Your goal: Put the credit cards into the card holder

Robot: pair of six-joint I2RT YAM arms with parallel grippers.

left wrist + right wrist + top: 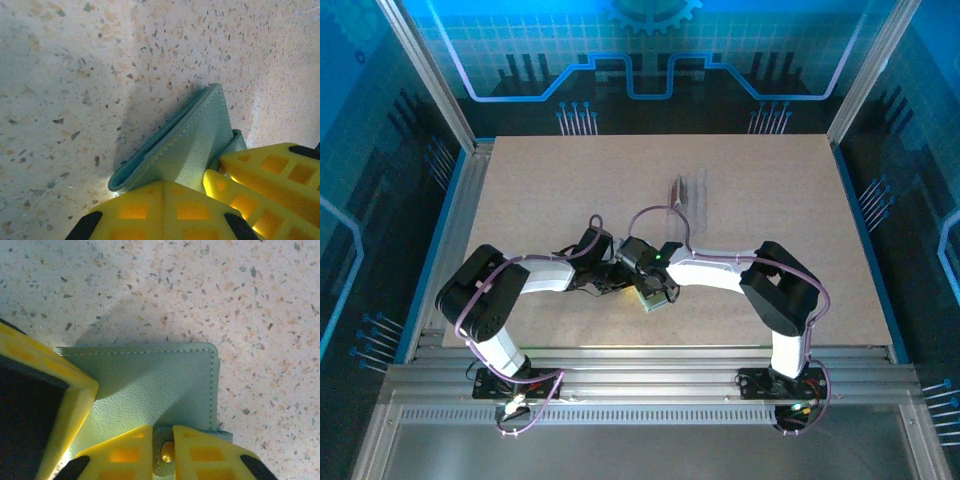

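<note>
1. My left fingers (165, 210) are clenched on the near edge of the card holder (185, 145), pinning that side. One flap rises at a slant off the desk (60, 75).
2. In the overhead view the card holder (657, 297) lies at the near middle of the desk (770, 200), at 6 o'clock from its centre, right where my 2 wrists meet.
3. My right fingers (205, 455) are closed in on the holder's small snap tab (167, 452), which sits squeezed between them, at 6 o'clock on the green face (150, 385). The yellow bar at 8 o'clock there is one of my left fingers.
4. At 12 o'clock from the holder, well apart, a thin clear pouch (690, 190) stands on the desk. It is too faint to tell what it holds.
5. Progress, as I judge it: I am at the opening step, 1 side held down and the tab gripped to free the flap. Whether either of the 2 credit cards is already inside I cannot tell, since the holder's mouth is hidden. Both cards likely remain to be picked and slid in.
</note>
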